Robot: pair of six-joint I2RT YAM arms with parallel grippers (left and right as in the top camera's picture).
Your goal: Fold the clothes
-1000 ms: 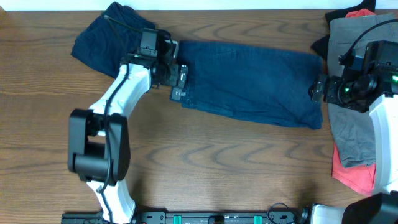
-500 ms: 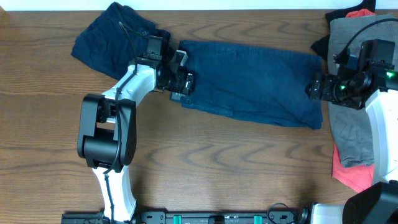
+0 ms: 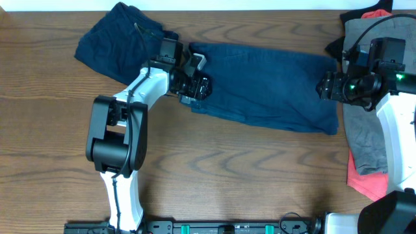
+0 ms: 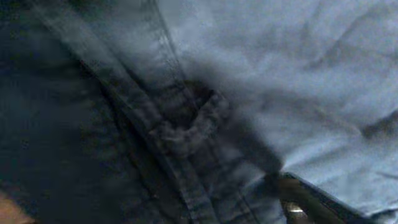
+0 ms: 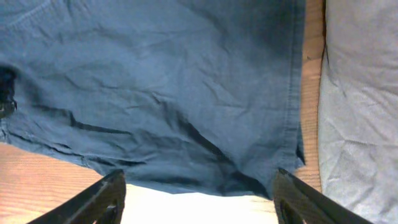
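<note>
A dark navy pair of shorts lies spread flat across the middle of the table. My left gripper is low over its left edge. The left wrist view shows the waistband and a belt loop very close, with one finger at the lower right; the left gripper looks open. My right gripper hovers open and empty over the shorts' right edge. In the right wrist view the right gripper has its fingers spread wide above the navy shorts.
A second navy pair lies bunched at the far left. A grey garment lies on the right, also in the right wrist view, with coral-red fabric below and black fabric behind it.
My left gripper has moved right, still at the shorts' left edge. My right gripper has shifted slightly left and toward the back. The shorts have not moved.
</note>
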